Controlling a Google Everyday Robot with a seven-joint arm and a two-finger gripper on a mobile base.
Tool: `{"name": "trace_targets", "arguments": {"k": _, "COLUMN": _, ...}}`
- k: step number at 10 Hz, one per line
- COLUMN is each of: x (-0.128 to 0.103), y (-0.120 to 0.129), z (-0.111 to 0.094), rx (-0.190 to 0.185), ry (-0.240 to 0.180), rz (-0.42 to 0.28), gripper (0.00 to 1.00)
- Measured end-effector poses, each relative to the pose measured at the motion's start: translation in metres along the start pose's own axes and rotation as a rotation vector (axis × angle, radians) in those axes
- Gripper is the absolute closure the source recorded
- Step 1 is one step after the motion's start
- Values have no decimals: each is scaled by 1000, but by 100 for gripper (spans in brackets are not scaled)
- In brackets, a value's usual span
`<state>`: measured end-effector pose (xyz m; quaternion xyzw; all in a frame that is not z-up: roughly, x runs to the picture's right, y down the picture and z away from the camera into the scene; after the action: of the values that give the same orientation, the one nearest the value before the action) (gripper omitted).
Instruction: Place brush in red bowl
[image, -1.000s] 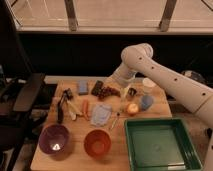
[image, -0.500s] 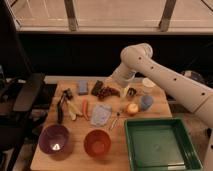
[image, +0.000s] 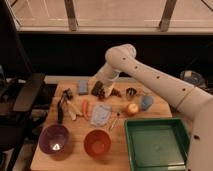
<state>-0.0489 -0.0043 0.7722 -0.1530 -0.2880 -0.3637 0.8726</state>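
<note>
Camera view puts the red bowl (image: 97, 142) nearest me, at the front edge of the desk (image: 120, 135), and I see nothing in it. The purple bowl (image: 54, 139) stands just to its left and the green tray (image: 157, 145) to its right, so the target is easy to pick out between them.

Beyond the purple bowl, on the left part of the desk, lies the brush (image: 61, 106). It rests flat on the wood, lengthwise from near to far, with what I take for its wider end toward the far side. Pale sticks (image: 74, 109) lie just beside it on its right. Nothing is touching it from above.

Farther back, near the middle of the desk's far side, the gripper (image: 102, 90) hangs high over a cluster of small dark things (image: 111, 92). A blue sponge (image: 83, 86) sits between it and the brush. The fingers are apart, and I make out nothing between them. The white arm (image: 150, 80) runs off from there to the right.

As I judge it, the task has hardly begun: the brush is not picked up and the bowl is unfilled. What is left is nearly everything: bring the gripper left to the brush, take it by the handle without catching the sticks, lift, carry it toward the near edge and let it go in the red bowl rather than the purple one.
</note>
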Motion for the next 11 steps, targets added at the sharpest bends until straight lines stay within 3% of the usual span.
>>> {"name": "trace_targets", "arguments": {"k": 3, "x": -36, "y": -49, "z": 33, "rx": 20, "ry": -36, "rz": -123, "gripper": 30}}
{"name": "trace_targets", "arguments": {"k": 5, "x": -62, "y": -77, "z": 58, "rx": 41, "ry": -85, "rz": -190, "gripper": 30}}
{"name": "trace_targets", "arguments": {"k": 7, "x": -74, "y": -86, "z": 66, "rx": 50, "ry": -114, "rz": -224, "gripper": 30}}
{"name": "trace_targets", "arguments": {"k": 11, "x": -74, "y": -85, "z": 67, "rx": 46, "ry": -116, "rz": -223, "gripper": 30}}
